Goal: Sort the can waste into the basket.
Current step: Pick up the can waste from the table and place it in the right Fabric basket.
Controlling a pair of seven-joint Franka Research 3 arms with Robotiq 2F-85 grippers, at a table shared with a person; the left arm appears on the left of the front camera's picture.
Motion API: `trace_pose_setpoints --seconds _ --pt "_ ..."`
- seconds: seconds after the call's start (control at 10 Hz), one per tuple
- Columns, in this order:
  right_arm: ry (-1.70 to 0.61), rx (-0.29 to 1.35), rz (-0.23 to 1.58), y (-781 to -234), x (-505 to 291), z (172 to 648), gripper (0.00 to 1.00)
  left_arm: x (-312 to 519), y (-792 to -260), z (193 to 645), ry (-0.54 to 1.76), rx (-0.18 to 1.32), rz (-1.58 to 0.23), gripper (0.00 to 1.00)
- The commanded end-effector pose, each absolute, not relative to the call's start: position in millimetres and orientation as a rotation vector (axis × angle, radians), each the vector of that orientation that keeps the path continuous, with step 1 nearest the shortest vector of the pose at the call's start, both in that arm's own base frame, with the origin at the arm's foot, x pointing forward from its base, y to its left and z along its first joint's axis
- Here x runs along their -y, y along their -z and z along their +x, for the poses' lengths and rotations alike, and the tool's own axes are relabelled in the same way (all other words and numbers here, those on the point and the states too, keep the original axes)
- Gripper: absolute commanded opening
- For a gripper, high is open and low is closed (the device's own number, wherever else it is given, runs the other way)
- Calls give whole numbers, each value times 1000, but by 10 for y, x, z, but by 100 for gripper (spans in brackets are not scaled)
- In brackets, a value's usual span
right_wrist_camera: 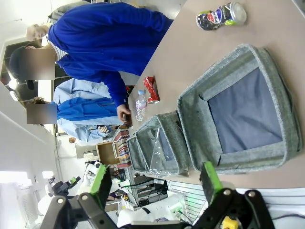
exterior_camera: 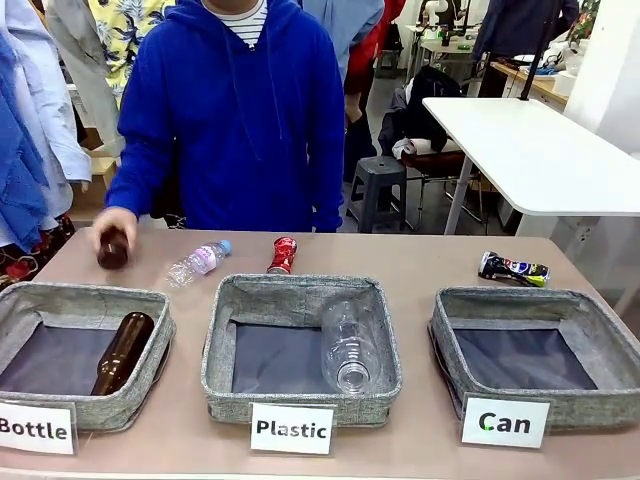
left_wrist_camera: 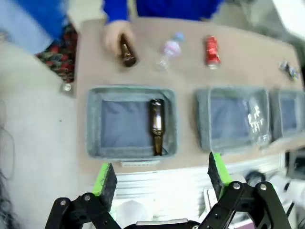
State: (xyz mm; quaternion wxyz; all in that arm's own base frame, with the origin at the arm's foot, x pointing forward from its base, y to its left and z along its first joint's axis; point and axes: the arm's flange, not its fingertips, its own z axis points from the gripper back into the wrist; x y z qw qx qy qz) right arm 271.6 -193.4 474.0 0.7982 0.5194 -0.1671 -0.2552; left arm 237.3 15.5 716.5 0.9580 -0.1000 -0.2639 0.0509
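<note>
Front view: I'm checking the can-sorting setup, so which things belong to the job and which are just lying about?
Job: red can; dark can; Can basket.
Lying about: Plastic basket; big clear bottle; small clear bottle; Bottle basket; brown bottle; second brown bottle under a hand.

Bottle basket (exterior_camera: 80, 295), left of the Plastic basket (exterior_camera: 300, 288), is clipped by the frame edge. Far-left of it, the person's hand (exterior_camera: 112, 225) covers part of a brown bottle (exterior_camera: 112, 256). Dark can (left_wrist_camera: 289, 70), far right of it, is small but sharp.
</note>
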Motion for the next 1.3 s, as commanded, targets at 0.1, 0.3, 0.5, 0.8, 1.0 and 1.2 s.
trace_pose_setpoints --seconds 0.1,0.3,0.5,0.8,1.0,1.2 --pt "528 384 1135 -4745 1942 2730 100 -961 -6983 1852 -574 794 -228 100" --pt "528 384 1135 -4745 1942 2730 100 -1407 -6752 1424 -878 892 -337 100" --pt "528 384 1135 -4745 1942 2730 100 -1641 -6575 1204 -950 977 -465 100" --pt "528 384 1135 -4745 1942 2730 100 -1651 -6558 1308 -929 953 -483 100" --pt "528 384 1135 -4745 1942 2730 100 -1601 -6618 1493 -904 927 -462 100" --pt "528 384 1135 -4745 1942 2730 100 -1539 -6665 1625 -879 903 -439 100"
